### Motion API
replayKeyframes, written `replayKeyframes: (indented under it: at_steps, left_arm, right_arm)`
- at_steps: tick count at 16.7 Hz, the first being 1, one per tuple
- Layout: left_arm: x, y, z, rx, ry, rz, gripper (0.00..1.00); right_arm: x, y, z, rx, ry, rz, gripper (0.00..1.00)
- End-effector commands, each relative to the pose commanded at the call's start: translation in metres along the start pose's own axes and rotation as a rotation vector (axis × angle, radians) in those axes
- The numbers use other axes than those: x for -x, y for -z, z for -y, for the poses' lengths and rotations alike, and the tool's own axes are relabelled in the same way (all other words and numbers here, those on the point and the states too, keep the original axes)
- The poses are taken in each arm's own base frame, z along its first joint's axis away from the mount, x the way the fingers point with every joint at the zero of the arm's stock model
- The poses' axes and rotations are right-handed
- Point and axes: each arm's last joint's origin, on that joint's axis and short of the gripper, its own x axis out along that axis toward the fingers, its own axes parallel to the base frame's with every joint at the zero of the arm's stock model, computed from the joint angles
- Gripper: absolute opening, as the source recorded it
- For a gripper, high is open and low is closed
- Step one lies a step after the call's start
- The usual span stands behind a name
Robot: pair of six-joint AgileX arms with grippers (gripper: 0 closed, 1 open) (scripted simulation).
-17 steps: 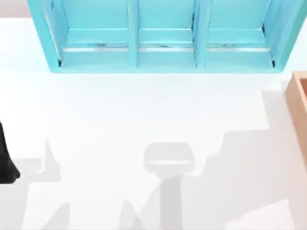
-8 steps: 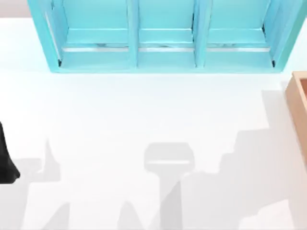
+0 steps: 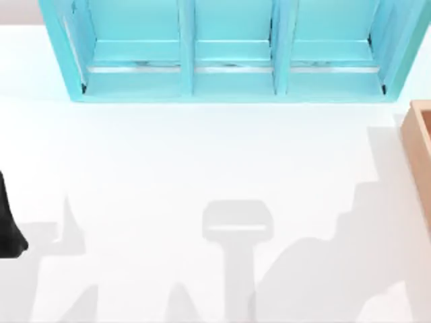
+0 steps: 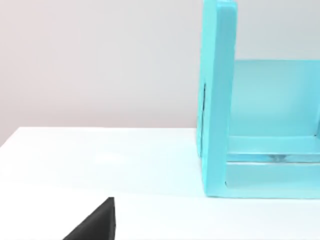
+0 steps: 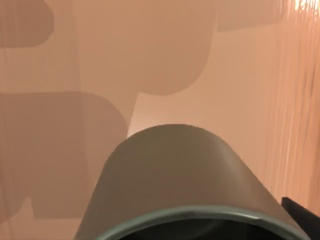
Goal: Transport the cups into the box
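The dark olive-grey cup point(image 5: 175, 175) sits close under the right wrist camera, rim toward the lens, with my right gripper point(image 5: 195, 231) shut on it. One dark fingertip point(image 5: 303, 216) shows beside the rim. Behind the cup lies the tan inner surface of the box point(image 5: 150, 60), crossed by shadows. In the top view the box point(image 3: 419, 145) shows as a light-brown wall at the right edge. My left arm point(image 3: 8, 229) rests at the table's left edge, and a black fingertip point(image 4: 95, 226) shows low in its wrist view.
A big turquoise shelf unit point(image 3: 229, 50) with three compartments stands along the back of the white table point(image 3: 202, 155); its end wall point(image 4: 217, 100) rises ahead of the left wrist camera. Arm shadows point(image 3: 323, 276) fall on the table's front right.
The shadow over the table's front right has slid to the right across the three frames. The left arm, shelf and box have stayed put.
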Motion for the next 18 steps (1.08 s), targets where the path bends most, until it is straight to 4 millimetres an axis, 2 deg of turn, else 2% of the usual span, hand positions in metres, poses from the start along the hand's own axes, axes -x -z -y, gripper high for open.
replayKeyframes:
  at_steps: [1,14,18]
  left_arm:
    - [0.0,0.0,0.0,0.0,0.0,0.0,1.0]
    - [0.0,0.0,0.0,0.0,0.0,0.0,1.0]
    - [0.0,0.0,0.0,0.0,0.0,0.0,1.0]
  right_arm:
    - [0.0,0.0,0.0,0.0,0.0,0.0,0.0]
    - [0.0,0.0,0.0,0.0,0.0,0.0,0.98]
    - [0.0,0.0,0.0,0.0,0.0,0.0,1.0]
